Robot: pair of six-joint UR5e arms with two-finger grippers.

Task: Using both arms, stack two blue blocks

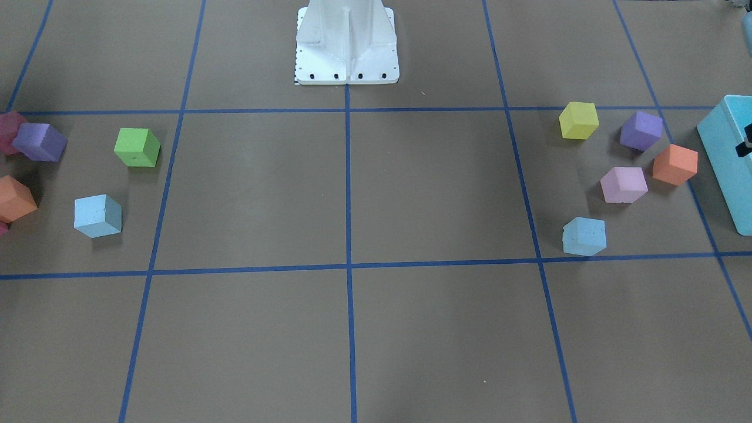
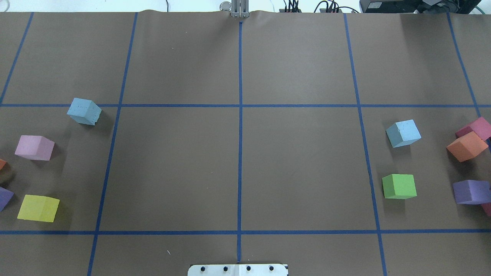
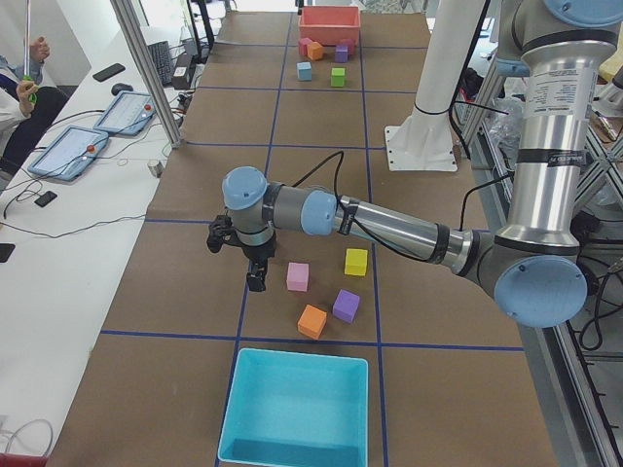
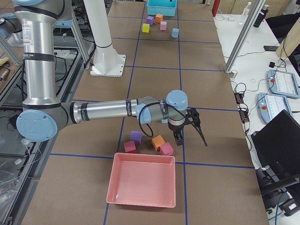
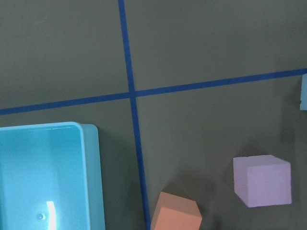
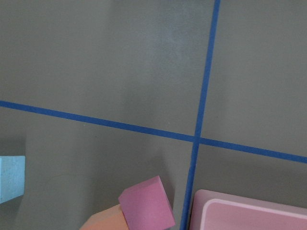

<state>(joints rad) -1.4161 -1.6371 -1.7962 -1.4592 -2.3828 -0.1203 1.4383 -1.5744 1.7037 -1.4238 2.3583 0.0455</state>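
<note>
Two pale blue blocks lie far apart on the brown table. One is on my left side (image 2: 84,111) (image 1: 584,236); its edge shows at the right border of the left wrist view (image 5: 303,92). The other is on my right side (image 2: 403,133) (image 1: 97,215); a piece shows at the left border of the right wrist view (image 6: 10,177). My left gripper (image 3: 255,277) hangs above the table near the left cubes. My right gripper (image 4: 178,138) hangs above the right cubes. Both show only in the side views, and they are open.
A turquoise bin (image 3: 297,409) (image 5: 90,158) stands at my left table end, a pink bin (image 4: 143,180) at my right end. Pink (image 2: 34,147), yellow (image 2: 38,208), green (image 2: 399,186), orange (image 2: 466,147) and purple (image 2: 471,191) cubes lie around the blue blocks. The white pedestal (image 1: 346,47) stands at the middle.
</note>
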